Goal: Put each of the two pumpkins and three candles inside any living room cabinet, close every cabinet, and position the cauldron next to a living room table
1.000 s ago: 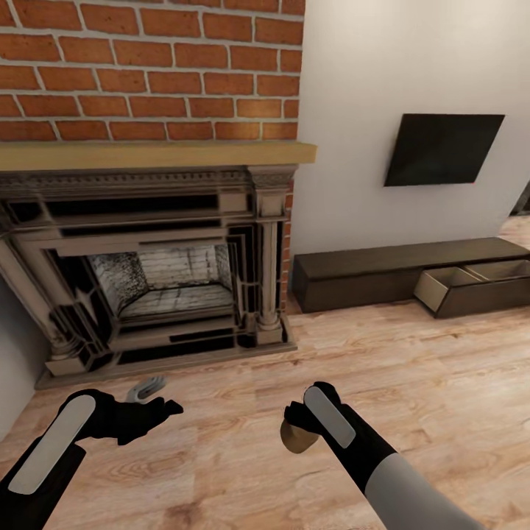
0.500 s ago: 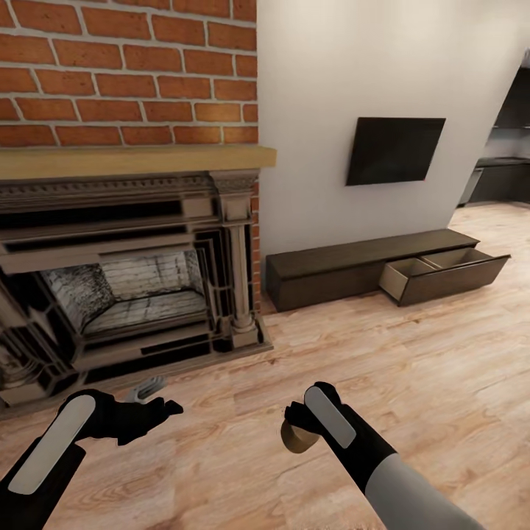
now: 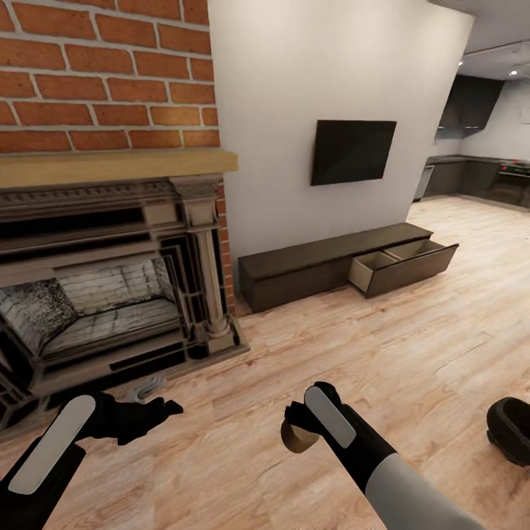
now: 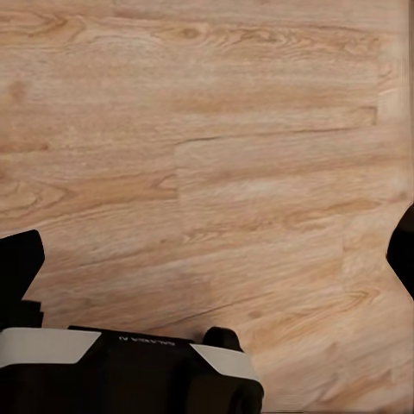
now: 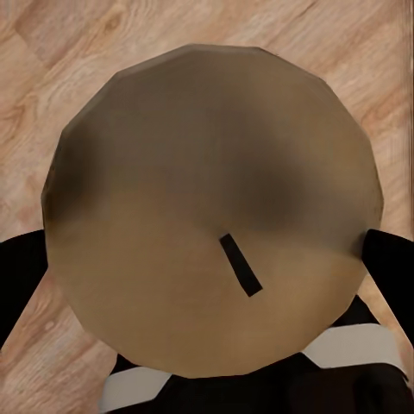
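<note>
Head camera has swung toward the robot's right since the earlier frames: fireplace (image 3: 110, 294) now sits further left, a kitchen area (image 3: 478, 169) has come into view, and a dark round cauldron (image 3: 509, 429) appears low at the right edge. Wood floor (image 3: 383, 346): spans the room. Cabinet (image 3: 331, 265): long, low, dark brown, along the white wall under a wall screen (image 3: 352, 152); one drawer (image 3: 401, 266) stands pulled out, interior pale. Right gripper (image 3: 300, 427): fingers clamped on a candle (image 5: 211, 233), wick end facing the wrist camera. Left gripper (image 3: 151, 412): fingers apart, above bare floor
</note>
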{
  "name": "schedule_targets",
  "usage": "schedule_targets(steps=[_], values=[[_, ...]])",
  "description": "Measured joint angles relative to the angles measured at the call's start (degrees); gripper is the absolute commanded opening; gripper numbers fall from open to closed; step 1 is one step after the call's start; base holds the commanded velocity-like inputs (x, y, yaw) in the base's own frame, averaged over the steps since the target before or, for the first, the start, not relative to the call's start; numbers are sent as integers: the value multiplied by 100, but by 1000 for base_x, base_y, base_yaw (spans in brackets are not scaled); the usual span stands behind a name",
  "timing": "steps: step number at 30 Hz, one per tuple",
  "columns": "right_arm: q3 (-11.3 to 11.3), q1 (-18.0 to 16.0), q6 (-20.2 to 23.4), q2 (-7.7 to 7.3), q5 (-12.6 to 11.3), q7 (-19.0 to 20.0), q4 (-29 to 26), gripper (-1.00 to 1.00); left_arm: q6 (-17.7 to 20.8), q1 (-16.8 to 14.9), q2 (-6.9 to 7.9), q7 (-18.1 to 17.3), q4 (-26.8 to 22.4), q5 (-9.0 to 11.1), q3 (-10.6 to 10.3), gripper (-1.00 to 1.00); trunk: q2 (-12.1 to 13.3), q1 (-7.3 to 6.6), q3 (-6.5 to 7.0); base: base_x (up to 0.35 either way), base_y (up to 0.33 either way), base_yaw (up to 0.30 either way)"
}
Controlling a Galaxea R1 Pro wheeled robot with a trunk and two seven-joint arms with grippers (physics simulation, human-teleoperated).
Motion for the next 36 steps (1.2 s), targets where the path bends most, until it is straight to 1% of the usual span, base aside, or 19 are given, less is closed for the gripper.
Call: schedule_targets(steps=[26,32,36], values=[[0,0,1,8,-1,0,0,-100,7,0,2,-8,0,0,0,100,1044,-572,468,0,0,-273],[0,2,-1,9,-2,0,-1,-100,7,0,6,-9,-8,0,0,100,1046,-573,468,26,0,-266],[1,0,-5,9,4,3,-6,-100,6,1,10,-9,-17,0,5,100,1046,-573,466,93,0,-145]])
